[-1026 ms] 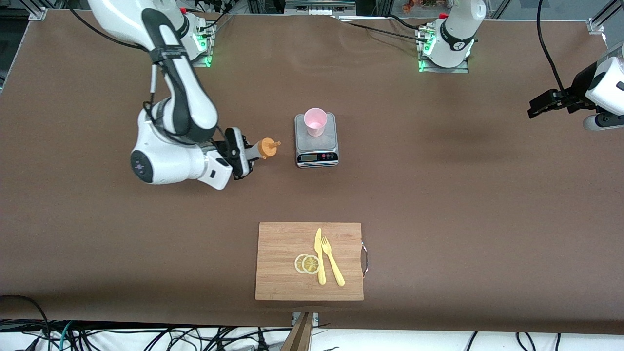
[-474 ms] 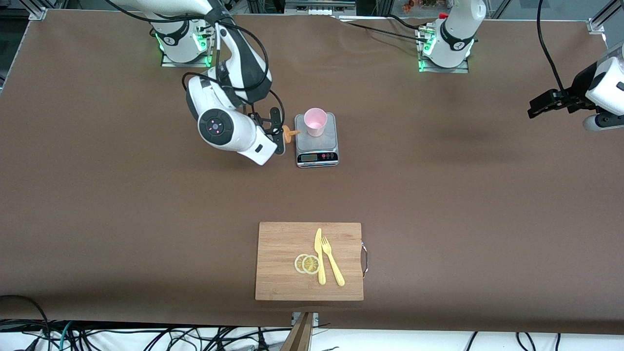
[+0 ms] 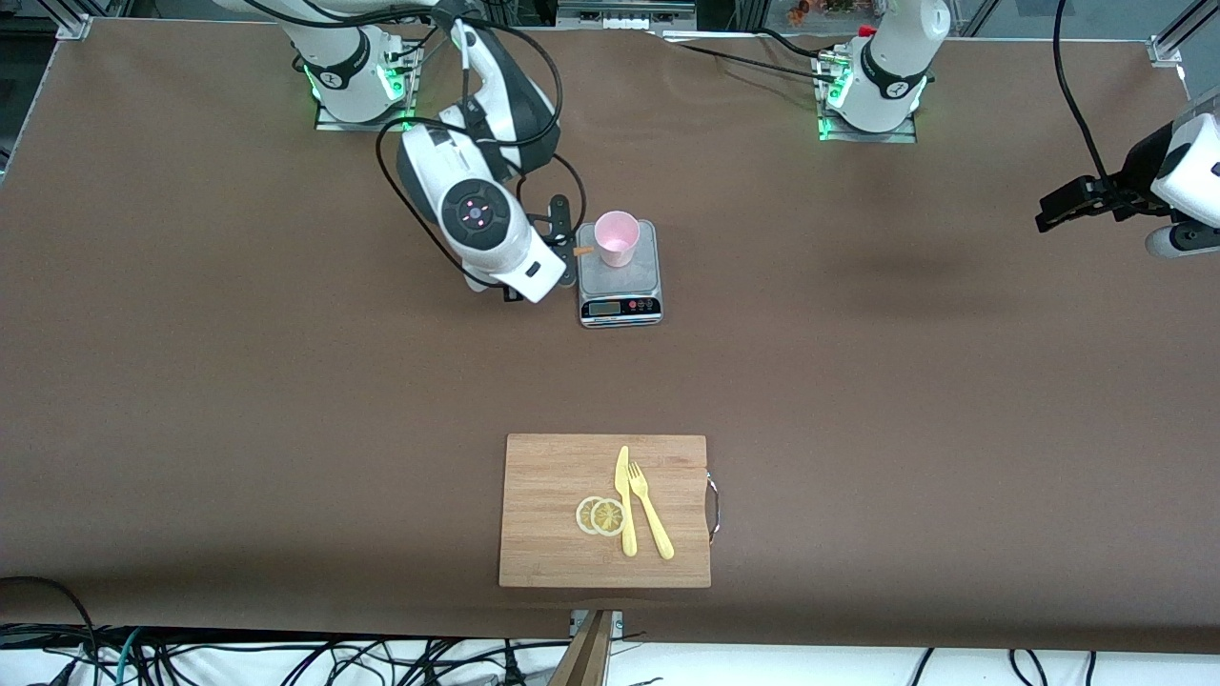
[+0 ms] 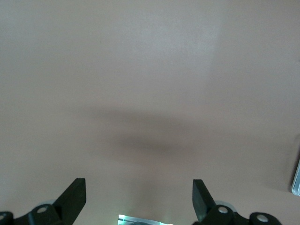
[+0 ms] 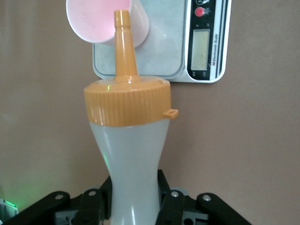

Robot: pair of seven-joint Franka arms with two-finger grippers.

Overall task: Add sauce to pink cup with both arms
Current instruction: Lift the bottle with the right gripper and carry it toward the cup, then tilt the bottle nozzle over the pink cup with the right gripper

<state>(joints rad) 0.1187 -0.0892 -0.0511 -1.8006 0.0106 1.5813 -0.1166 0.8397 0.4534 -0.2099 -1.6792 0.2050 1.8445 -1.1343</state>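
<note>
The pink cup (image 3: 617, 236) stands upright on a small silver scale (image 3: 620, 276) mid-table. My right gripper (image 3: 562, 240) is over the table beside the scale, on the side toward the right arm's end. It is shut on the sauce bottle (image 5: 131, 154), and both fingers (image 5: 168, 193) press its whitish body. The bottle is tipped over, and its orange nozzle (image 3: 583, 251) points at the cup (image 5: 101, 21), with the tip close to the rim. My left gripper (image 3: 1058, 211) waits open in the air at the left arm's end of the table. It shows open (image 4: 137, 187) over bare table.
A wooden cutting board (image 3: 543, 476) lies nearer to the front camera than the scale. It carries a yellow knife (image 3: 624, 495), a yellow fork (image 3: 651, 519) and two lemon slices (image 3: 600, 515). The scale's display (image 5: 202, 47) faces the front camera.
My right arm has swung the sauce bottle a little closer to the scale, bringing the nozzle to the cup. The left arm has barely moved.
</note>
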